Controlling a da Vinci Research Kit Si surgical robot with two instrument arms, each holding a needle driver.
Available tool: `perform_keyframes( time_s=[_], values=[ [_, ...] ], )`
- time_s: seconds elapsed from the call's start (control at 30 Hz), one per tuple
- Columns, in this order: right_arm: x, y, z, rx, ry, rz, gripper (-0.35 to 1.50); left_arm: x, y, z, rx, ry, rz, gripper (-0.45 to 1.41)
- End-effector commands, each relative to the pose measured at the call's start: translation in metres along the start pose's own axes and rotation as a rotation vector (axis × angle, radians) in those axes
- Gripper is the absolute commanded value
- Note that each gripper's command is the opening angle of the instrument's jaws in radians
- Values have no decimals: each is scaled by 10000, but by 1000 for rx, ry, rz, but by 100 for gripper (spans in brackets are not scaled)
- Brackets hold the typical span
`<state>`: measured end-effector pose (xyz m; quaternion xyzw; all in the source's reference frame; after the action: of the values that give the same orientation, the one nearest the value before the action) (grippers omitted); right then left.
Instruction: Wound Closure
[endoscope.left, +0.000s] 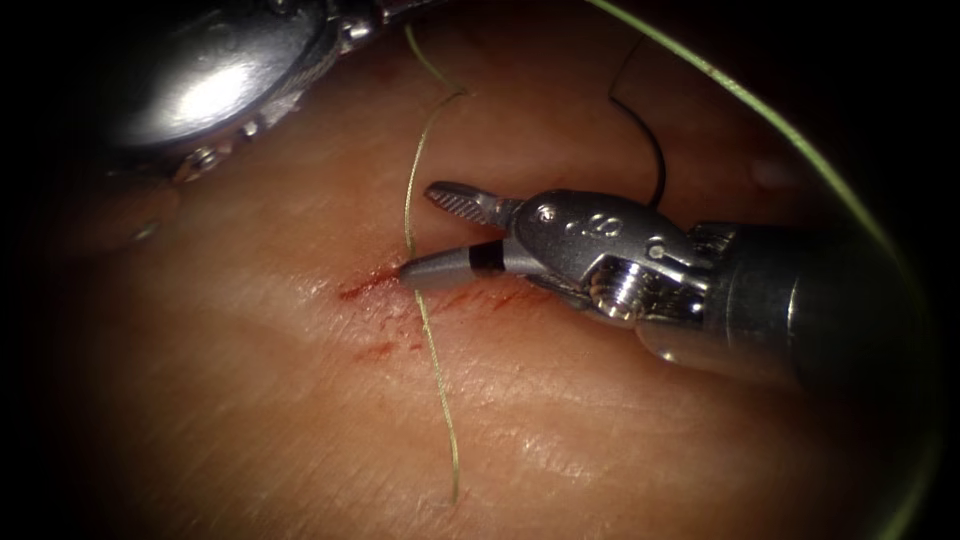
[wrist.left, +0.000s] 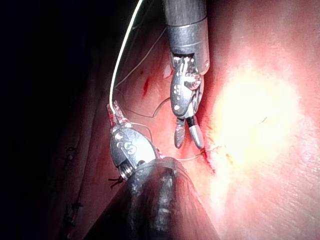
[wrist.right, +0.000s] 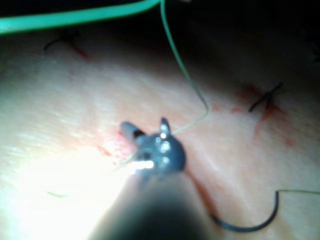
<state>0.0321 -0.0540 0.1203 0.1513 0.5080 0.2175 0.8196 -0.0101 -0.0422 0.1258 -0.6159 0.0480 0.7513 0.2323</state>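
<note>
Left claw (wrist.left: 116, 111), upper left over tissue (endoscope.left: 250, 400): closed on thread (endoscope.left: 408, 200). Thread crosses cut (endoscope.left: 400, 285) with red fluid (endoscope.left: 375, 350). Right claw (endoscope.left: 420, 232): moderately open, empty, lower tip touching tissue at cut. Needle (endoscope.left: 650, 150) lies free on tissue behind it. Lettering unreadable.

Right tool (endoscope.left: 415, 232): brushed grey metal, jaws parted, upper jaw face ribbed with fine teeth, lower jaw smooth with a matt black band; wrist housing satin, with a shiny threaded screw. Left tool (endoscope.left: 215, 85): polished metal body, strong glare, small bolt heads on the rim. Tissue (endoscope.left: 300, 400): moist, glossy, fine creased skin texture, smeared with wet red fluid (endoscope.left: 375, 285). Thread (endoscope.left: 440, 400): thin, smooth, pale green filament, slightly shiny. Needle (endoscope.left: 650, 150): thin dark wire, smooth, matt-looking.
</note>
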Motion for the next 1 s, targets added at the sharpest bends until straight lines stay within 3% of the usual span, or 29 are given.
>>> perform_keyframes(
  time_s=[0.03, 0.23, 0.27, 0.4, 0.57, 0.77, 0.83, 1.0],
  values=[
    [-1, 13, 18, -24, 21, -5, 46, -9, 11, 4, 3, 4, -10, -45],
    [0, 24, 30, -78, 90, -5, 30, -28, 46, 3, -1, 16, -48, -45],
    [5, 27, 31, -89, 132, 18, 10, -36, 55, 3, -4, 20, -57, -45],
    [13, 31, 28, -91, 203, 54, -27, -52, 67, -1, -10, 21, -76, -45],
    [18, 34, 22, -73, 310, 137, -35, -74, 81, -9, -20, 9, -90, -45],
    [15, 34, 19, 112, 434, 224, -32, -98, 87, -27, -35, -5, -99, -45],
    [13, 32, 18, 231, 471, 256, -28, -109, 87, -37, -38, -11, -108, -45],
    [11, 31, 17, 382, 471, 246, -25, -123, 82, -47, -47, -27, -105, -45]
  ],
)
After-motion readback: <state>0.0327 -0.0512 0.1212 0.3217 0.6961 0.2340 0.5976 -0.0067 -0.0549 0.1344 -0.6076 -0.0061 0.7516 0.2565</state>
